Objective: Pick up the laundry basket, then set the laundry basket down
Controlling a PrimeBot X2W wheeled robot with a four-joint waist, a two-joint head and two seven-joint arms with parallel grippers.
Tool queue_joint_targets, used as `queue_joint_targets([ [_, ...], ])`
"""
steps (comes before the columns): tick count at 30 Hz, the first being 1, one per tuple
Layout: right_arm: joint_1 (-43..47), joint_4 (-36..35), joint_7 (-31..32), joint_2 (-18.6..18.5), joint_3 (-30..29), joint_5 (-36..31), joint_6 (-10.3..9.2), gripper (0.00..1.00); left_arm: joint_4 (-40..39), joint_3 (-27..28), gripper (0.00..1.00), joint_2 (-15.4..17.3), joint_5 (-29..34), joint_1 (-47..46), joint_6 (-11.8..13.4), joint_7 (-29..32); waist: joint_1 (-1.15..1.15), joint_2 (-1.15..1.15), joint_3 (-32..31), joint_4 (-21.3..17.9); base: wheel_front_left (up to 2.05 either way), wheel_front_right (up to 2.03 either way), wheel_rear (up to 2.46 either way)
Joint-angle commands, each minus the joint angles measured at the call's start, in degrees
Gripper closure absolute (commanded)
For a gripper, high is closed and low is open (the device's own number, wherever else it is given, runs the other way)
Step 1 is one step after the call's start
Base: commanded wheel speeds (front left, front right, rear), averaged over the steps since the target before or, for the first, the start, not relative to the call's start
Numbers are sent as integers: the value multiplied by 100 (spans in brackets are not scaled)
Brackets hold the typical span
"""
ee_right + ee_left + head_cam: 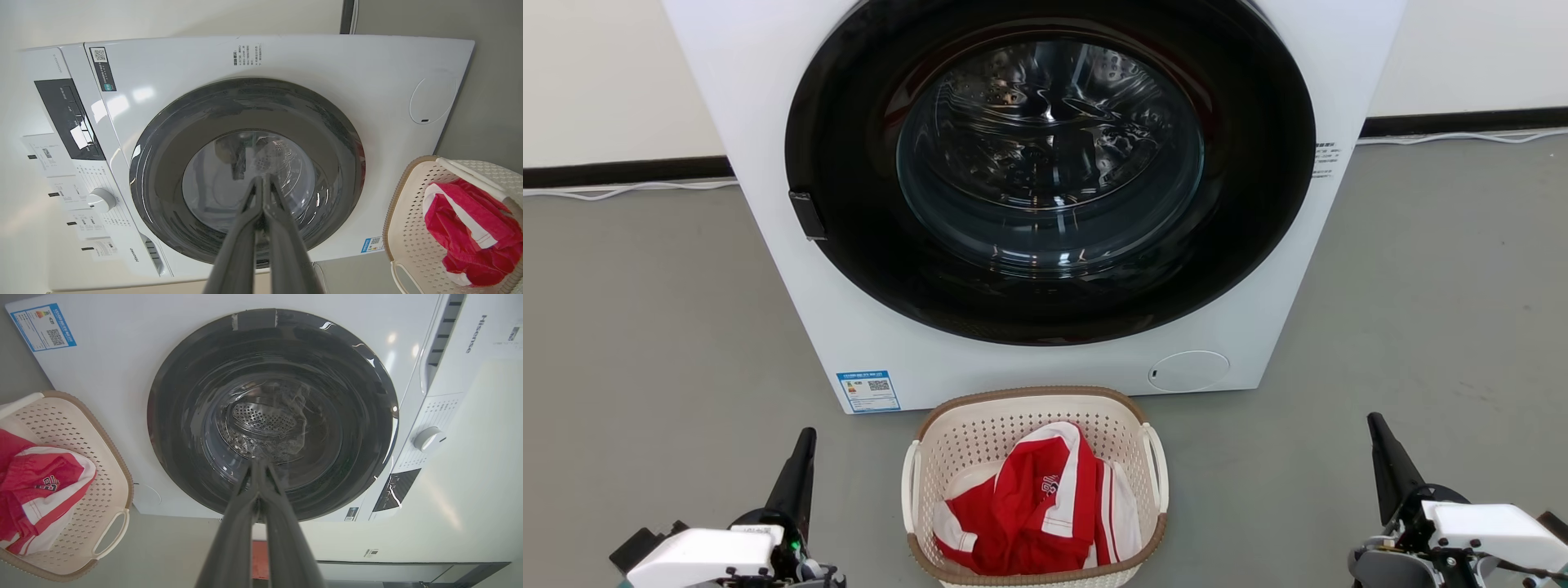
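At the lower left of the head view, the left pincer (805, 445) hangs over the floor (645, 343) with its 2 dark fingers pressed together on nothing, tips aimed toward the washing machine (1013, 367). The right pincer (1378, 433), at the lower right, is likewise closed and empty, as its own wrist view confirms. Between them, on the floor just in front of the machine, sits the laundry basket (980, 441), upright, with a red and white garment (1037, 506) heaped inside. From the left pincer the basket lies inward, to its right; from the right pincer it lies inward, to its left. Its 2 white loop handles face outward, the left handle (908, 482) toward the left pincer and the right handle (1157, 465) toward the right one, so each arm has a handle on its own side. The gap on the left looks smaller, so the left arm seems nearer. The basket's near edge is in view, so I can tell that its long axis runs left to right. Both pincers would probably need to open and swing inward.
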Motion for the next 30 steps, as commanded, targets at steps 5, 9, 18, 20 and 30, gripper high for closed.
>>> queue_joint_targets([
  [5, -320, -151, 109, -70, 71, 215, 42, 100, -89, 227, 100, 55, -240, -399, -89, 98, 0, 0, 3, 4, 0, 0, 0],
  [9, -321, -151, 115, -65, 63, 208, 42, 100, -89, 238, 100, 47, -231, -400, -89, 107, 0, 0, 2, 4, 0, 0, 0],
  [18, -323, -150, 130, -51, 44, 193, 42, 100, -87, 263, 100, 29, -210, -402, -89, 127, 0, 0, 2, 4, 0, 0, 0],
  [20, -323, -149, 133, -49, 41, 190, 42, 100, -87, 268, 100, 26, -206, -402, -89, 131, 0, 0, 2, 4, 0, 0, 0],
  [30, -324, -148, 146, -37, 24, 176, 42, 100, -86, 290, 100, 10, -187, -404, -89, 149, 0, 0, 2, 4, 0, 0, 0],
])
